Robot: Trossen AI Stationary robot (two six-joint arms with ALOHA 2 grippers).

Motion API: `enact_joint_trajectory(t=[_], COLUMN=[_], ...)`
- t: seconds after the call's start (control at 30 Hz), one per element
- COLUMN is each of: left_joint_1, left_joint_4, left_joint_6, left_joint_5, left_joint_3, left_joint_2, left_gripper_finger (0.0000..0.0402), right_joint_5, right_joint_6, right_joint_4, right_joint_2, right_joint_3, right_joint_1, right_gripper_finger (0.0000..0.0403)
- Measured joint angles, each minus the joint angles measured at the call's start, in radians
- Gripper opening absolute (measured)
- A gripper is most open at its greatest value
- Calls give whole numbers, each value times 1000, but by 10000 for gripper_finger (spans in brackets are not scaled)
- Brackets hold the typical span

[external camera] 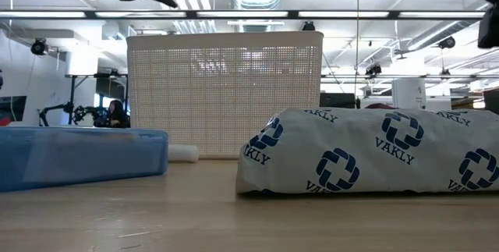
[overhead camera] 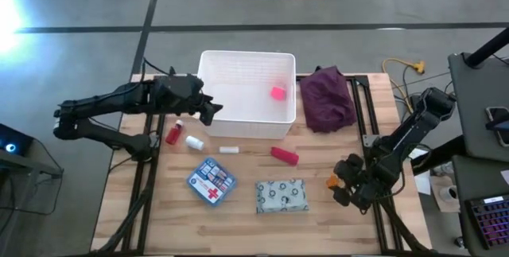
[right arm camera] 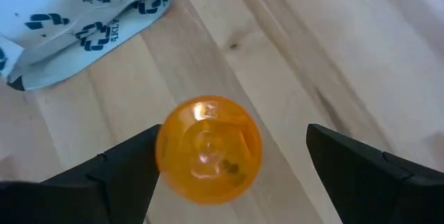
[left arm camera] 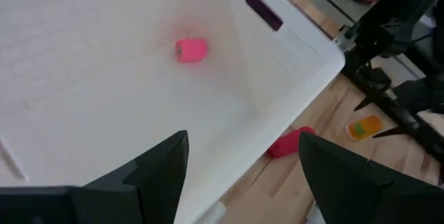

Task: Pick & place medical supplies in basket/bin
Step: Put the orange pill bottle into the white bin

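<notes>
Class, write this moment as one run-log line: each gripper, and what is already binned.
left gripper: open, over basket | right gripper: open, above orange bottle | binned: pink piece

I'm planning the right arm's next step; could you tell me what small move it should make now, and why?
Probably lower the right gripper straight down and close on the orange piece. Its fingers are open and straddle the piece, which stands alone on the table, clear of the patterned pouch.
</notes>
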Motion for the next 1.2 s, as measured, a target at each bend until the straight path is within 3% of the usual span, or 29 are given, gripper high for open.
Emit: enact_joint_trajectory(t=[0.2,0.5,0.77,0.87,0.93,1.03,1.1,1.2], left_joint_1=[0,-25,-172,-253,-321,-439,-529,-641], left_joint_4=[-91,-195,-251,-278,-322,-364,-367,-366], left_joint_6=[-1,-64,-153,-196,-249,-350,-432,-551], left_joint_5=[1,0,0,-44,-109,-213,-282,-359], left_joint_3=[56,76,76,76,72,60,39,-3], left_joint_2=[43,52,52,52,52,48,44,45], left_gripper_finger=[255,254,243,242,242,242,242,242], right_joint_5=[-1,56,345,487,507,376,212,-105], right_joint_6=[20,61,41,-147,-401,-763,-837,-831], right_joint_4=[168,160,-174,-108,48,331,422,423], right_joint_2=[-3,-51,-292,-390,-420,-411,-375,-272], right_joint_3=[-99,-66,68,147,192,244,280,346], right_joint_1=[0,-20,-159,-271,-382,-606,-787,-1066], right_gripper_finger=[295,138,131,135,139,141,142,143])
